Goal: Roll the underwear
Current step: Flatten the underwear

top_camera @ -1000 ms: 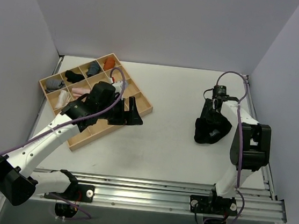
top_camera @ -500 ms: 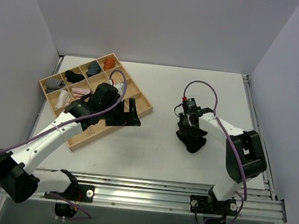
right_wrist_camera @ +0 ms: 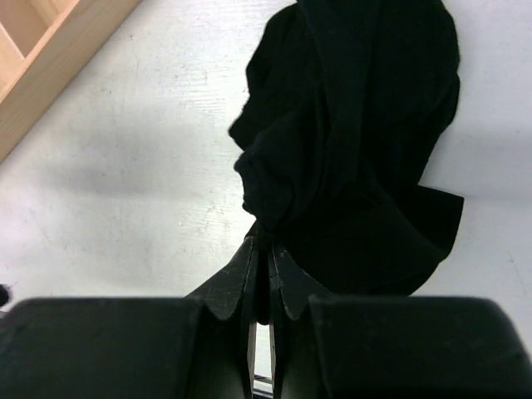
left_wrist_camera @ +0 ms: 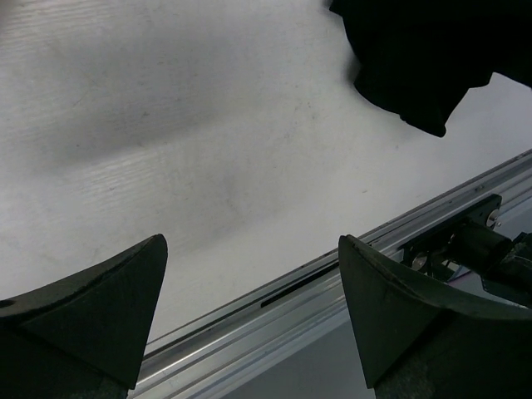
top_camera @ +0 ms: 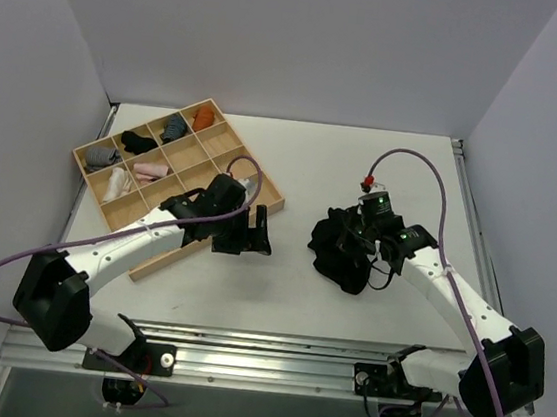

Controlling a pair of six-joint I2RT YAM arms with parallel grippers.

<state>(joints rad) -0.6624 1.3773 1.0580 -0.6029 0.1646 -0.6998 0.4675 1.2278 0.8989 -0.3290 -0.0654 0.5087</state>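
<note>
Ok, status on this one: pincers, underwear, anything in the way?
Left pincer open, empty, above the table. Right pincer shut on the underwear, bunched mid-table. Tray left of it, not obstructing.

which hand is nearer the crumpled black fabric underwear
Right. The right hand is shut on an edge of the black fabric underwear; the left hand hangs open to its left, not touching it.
</note>
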